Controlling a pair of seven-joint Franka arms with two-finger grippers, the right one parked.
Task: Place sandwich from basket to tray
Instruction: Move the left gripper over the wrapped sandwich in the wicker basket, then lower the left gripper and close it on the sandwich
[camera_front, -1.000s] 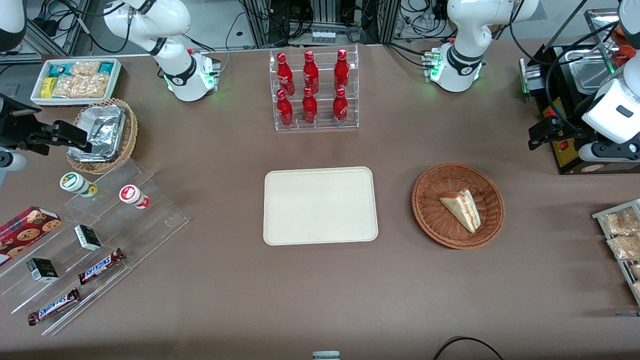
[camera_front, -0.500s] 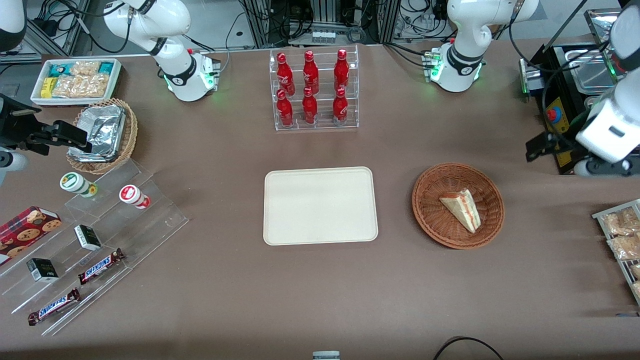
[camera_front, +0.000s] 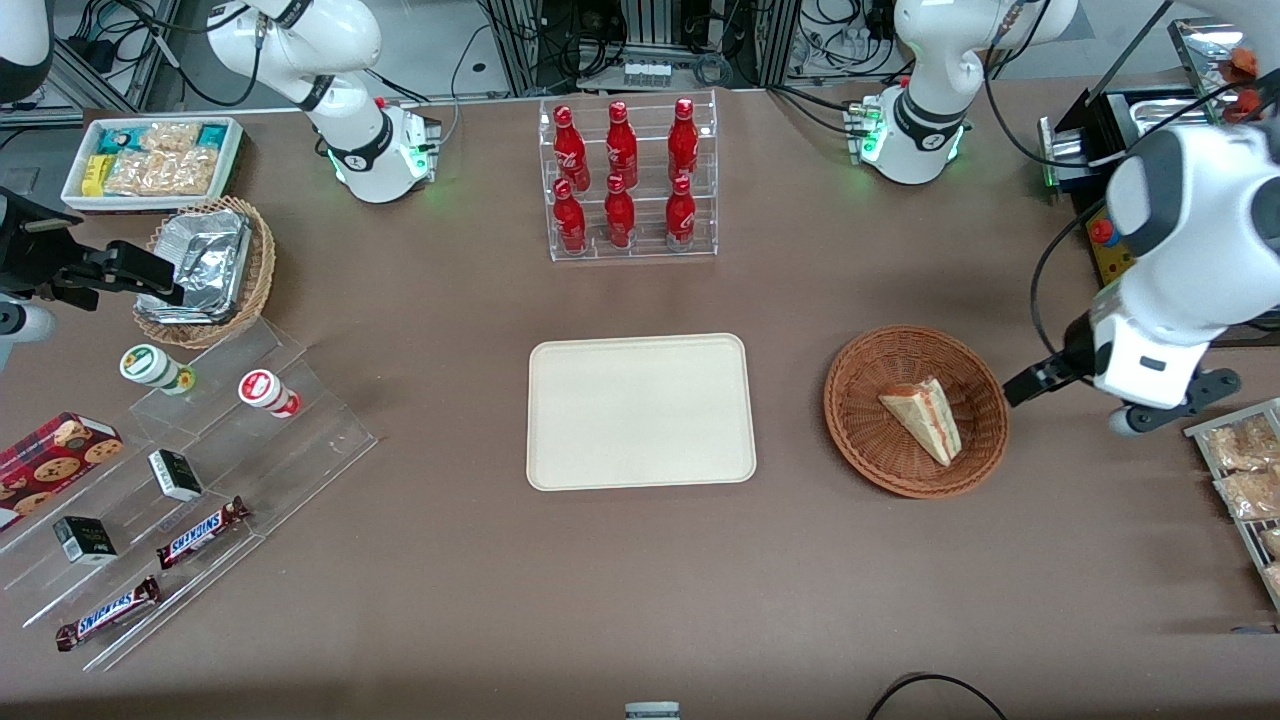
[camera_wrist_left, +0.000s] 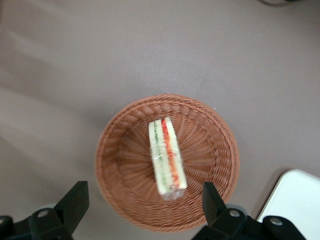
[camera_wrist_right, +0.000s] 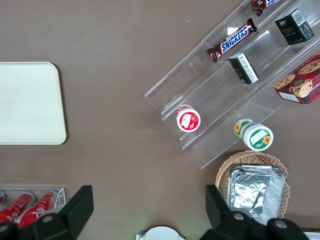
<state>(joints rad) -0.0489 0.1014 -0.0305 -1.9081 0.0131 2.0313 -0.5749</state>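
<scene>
Since 1 second ago, our left arm has swung in from the working arm's end of the table, and its gripper (camera_wrist_left: 142, 207) now hangs spread wide above the basket (camera_front: 860, 440). We see 0 steps finished: the sandwich (camera_front: 925, 418) lies in the basket, the tray (camera_front: 640, 412) bare. Front view shows our fingertips.

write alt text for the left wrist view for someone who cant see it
A wrapped sandwich lies in a round reddish-brown wicker basket on a brown table, seen from above. The open gripper hangs above the basket's edge, and a cream tray corner shows beside it.
</scene>
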